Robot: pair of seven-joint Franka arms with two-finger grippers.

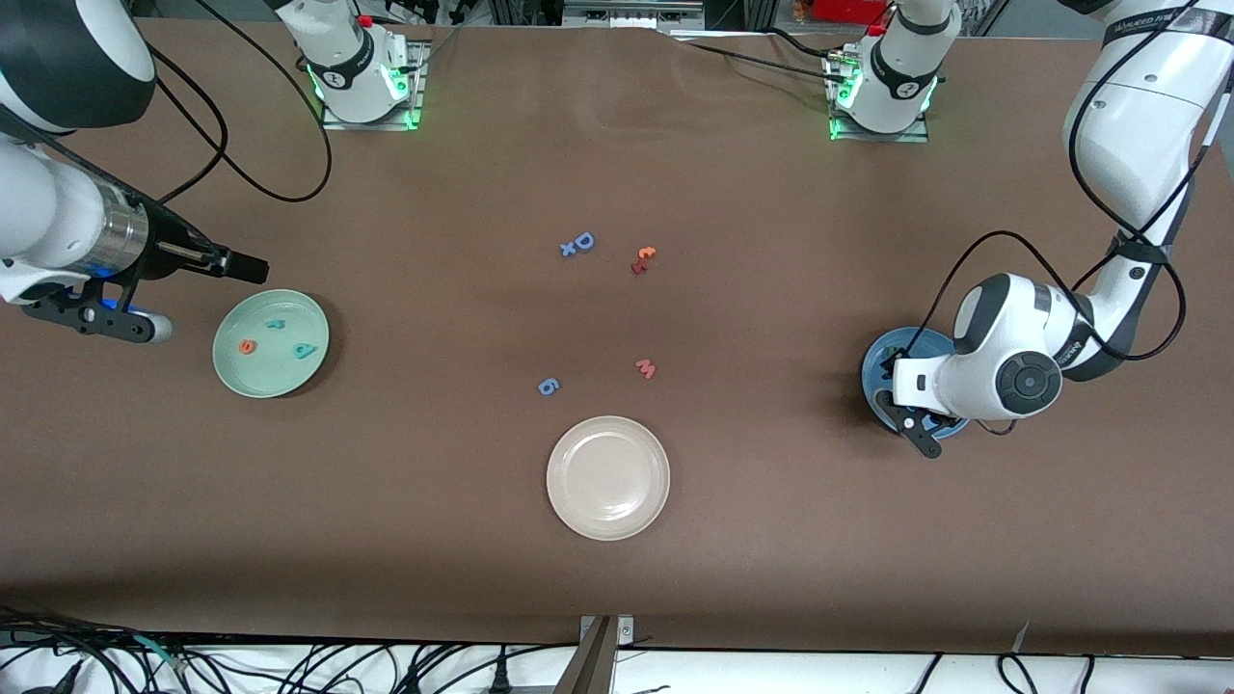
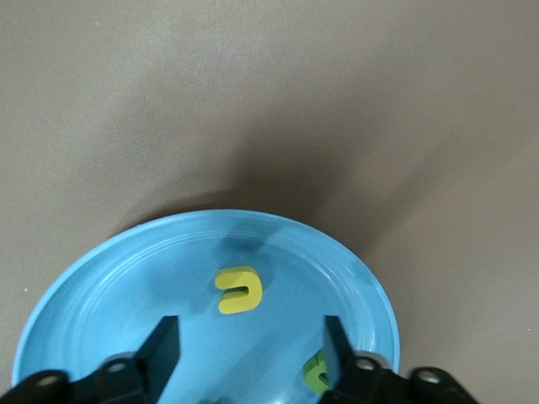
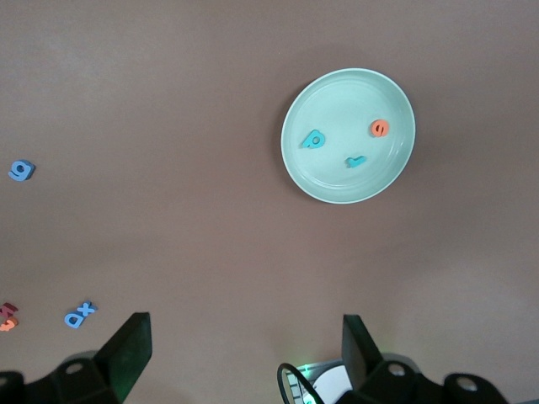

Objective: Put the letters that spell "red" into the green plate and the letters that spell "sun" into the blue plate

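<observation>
Cream plate (image 1: pixel 607 477) is sitting empty on the table (image 1: pixel 617 578). My left hand (image 2: pixel 250 345) is hovering, fingers apart, over the blue plate (image 2: pixel 101 286) holding a yellow letter (image 2: pixel 239 289) and a green letter (image 2: pixel 316 371). My right hand (image 3: pixel 244 349) is waiting, fingers apart, near the green plate (image 3: pixel 299 160), which is holding three letters (image 3: pixel 347 141). Risk: lifting carelessly, I'm clipping the rim and scattering letters.

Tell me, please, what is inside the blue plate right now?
The blue plate holds a yellow arch letter and an olive-green letter half hidden by the open left gripper. That gripper covers the rest.
</observation>
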